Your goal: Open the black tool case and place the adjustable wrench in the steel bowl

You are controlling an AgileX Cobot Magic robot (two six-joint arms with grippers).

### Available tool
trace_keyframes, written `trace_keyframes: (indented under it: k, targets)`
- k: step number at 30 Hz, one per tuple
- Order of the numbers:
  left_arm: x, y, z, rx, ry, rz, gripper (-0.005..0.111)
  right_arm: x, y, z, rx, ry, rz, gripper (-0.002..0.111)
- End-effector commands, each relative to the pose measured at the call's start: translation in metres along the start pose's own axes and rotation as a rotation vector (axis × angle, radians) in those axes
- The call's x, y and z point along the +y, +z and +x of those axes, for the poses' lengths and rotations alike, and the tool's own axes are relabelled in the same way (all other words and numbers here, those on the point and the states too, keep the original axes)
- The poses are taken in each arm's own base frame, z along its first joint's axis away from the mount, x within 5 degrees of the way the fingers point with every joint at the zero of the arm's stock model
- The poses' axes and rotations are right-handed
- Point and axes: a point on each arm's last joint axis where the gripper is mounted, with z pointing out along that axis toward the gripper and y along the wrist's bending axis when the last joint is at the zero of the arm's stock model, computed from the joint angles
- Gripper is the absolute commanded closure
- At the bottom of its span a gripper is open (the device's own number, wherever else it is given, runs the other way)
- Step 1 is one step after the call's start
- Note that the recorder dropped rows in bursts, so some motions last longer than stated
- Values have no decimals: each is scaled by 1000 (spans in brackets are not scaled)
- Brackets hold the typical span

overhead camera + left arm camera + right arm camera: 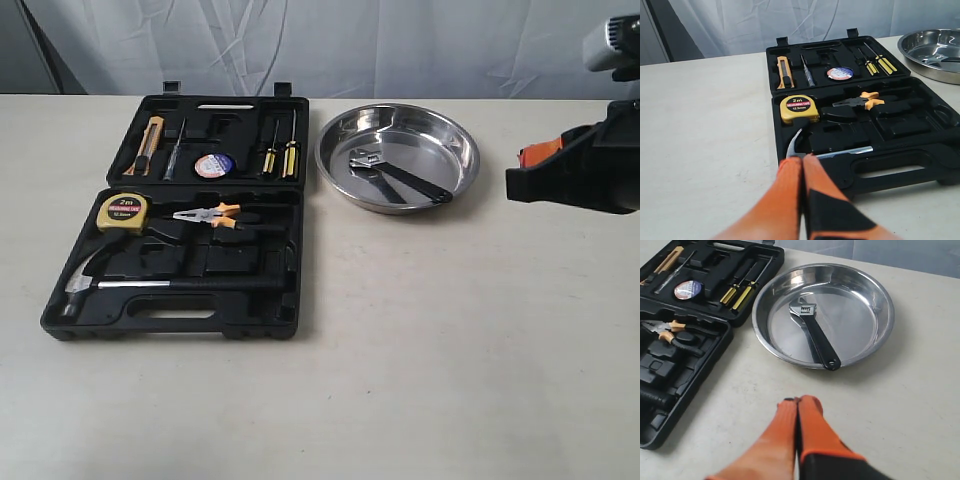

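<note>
The black tool case (230, 205) lies open and flat on the table, lid half toward the back, also seen in the left wrist view (910, 125) and the right wrist view (670, 370). To its right stands the steel bowl (460, 150) (875, 300) (912, 52). Inside it rests the adjustable wrench (400, 178) (815, 337), silver head toward the case, black handle against the rim. My right gripper (798, 401) is shut and empty, hovering over bare table short of the bowl. My left gripper (803, 157) is shut and empty near the case's front corner.
The case holds a yellow tape measure (122, 211), orange-handled pliers (210, 214), a hammer (150, 285), a utility knife (147, 144), a tape roll (213, 165) and screwdrivers (280, 150). The right arm's dark body (590, 165) hangs at the right edge. A white cloth (320, 45) backs the table.
</note>
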Motion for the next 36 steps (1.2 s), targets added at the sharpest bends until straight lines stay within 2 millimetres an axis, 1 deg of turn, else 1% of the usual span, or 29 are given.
trace_keyframes:
  k: [1,3,5,6,7,8,9,10,11,13,15,17,19,25,30,36]
  targets:
    - [0,0,1,-9,-1,4,107,0,-2,1,-7,5,3,109]
    - [0,0,1,-9,-1,4,107,0,-9,-2,-37,0,8,109]
    - [0,0,1,-9,1,3,107,4,-30,-8,-119,-16,8,109]
    - [0,0,1,-9,1,3,107,5,-52,-12,-195,-80,34,109]
    - [0,0,1,-9,1,3,107,6,-67,-13,-243,-91,51,109]
    - [0,0,1,-9,1,3,107,5,-97,-11,-315,-85,86,109]
    - [0,0,1,-9,1,3,107,7,-118,-6,-380,-74,118,109]
    - [0,0,1,-9,1,3,107,10,-135,0,-433,-87,149,109]
    - [0,0,1,-9,1,3,107,13,-147,6,-465,-113,173,109]
    - [0,0,1,-9,1,3,107,18,-157,23,-483,-150,191,109]
    - [0,0,1,-9,1,3,107,18,-152,39,-489,-105,194,109]
    - [0,0,1,-9,1,3,107,10,-138,55,-505,-9,219,109]
    - [0,0,1,-9,1,3,107,5,-129,68,-505,53,244,109]
    - [0,0,1,-9,1,3,107,-2,-119,102,-484,148,307,109]
    - [0,0,1,-9,1,3,107,-4,-113,119,-478,179,329,109]
    - [0,0,1,-9,1,3,107,-5,-107,131,-455,168,338,109]
